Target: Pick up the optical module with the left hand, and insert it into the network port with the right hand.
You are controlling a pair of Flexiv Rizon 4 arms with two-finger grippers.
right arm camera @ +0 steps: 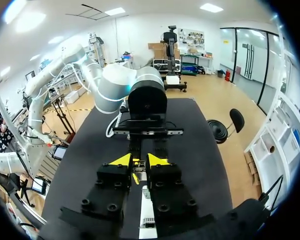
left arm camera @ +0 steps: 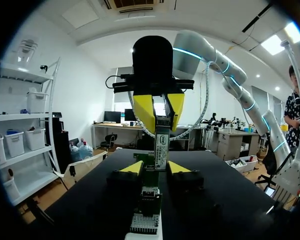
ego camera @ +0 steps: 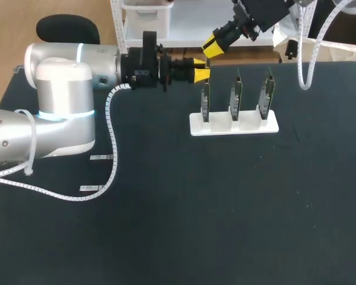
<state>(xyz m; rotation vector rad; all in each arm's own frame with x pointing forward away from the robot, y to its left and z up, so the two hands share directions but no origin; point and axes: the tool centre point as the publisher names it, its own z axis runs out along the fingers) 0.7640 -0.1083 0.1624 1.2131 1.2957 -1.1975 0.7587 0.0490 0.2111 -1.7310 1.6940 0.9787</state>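
Observation:
The optical module (left arm camera: 161, 145), a slim silver stick with a white label, hangs in the air above the left end of the card rack. My right gripper (left arm camera: 159, 112) comes down from the far side, and its yellow fingers clamp the module's far end from both sides. My left gripper (left arm camera: 155, 167) stands around the near end, open, with a slight gap showing beside the module. In the head view the left gripper (ego camera: 200, 71) and right gripper (ego camera: 210, 48) meet tip to tip. The right wrist view shows its own gripper (right arm camera: 140, 161) closed on a small piece.
A white rack (ego camera: 234, 123) holds three upright green network cards (ego camera: 235, 95) just right of the table's middle. The leftmost card (ego camera: 205, 101) stands directly below the two grippers. Two white tape marks (ego camera: 101, 157) lie on the black table near my left arm.

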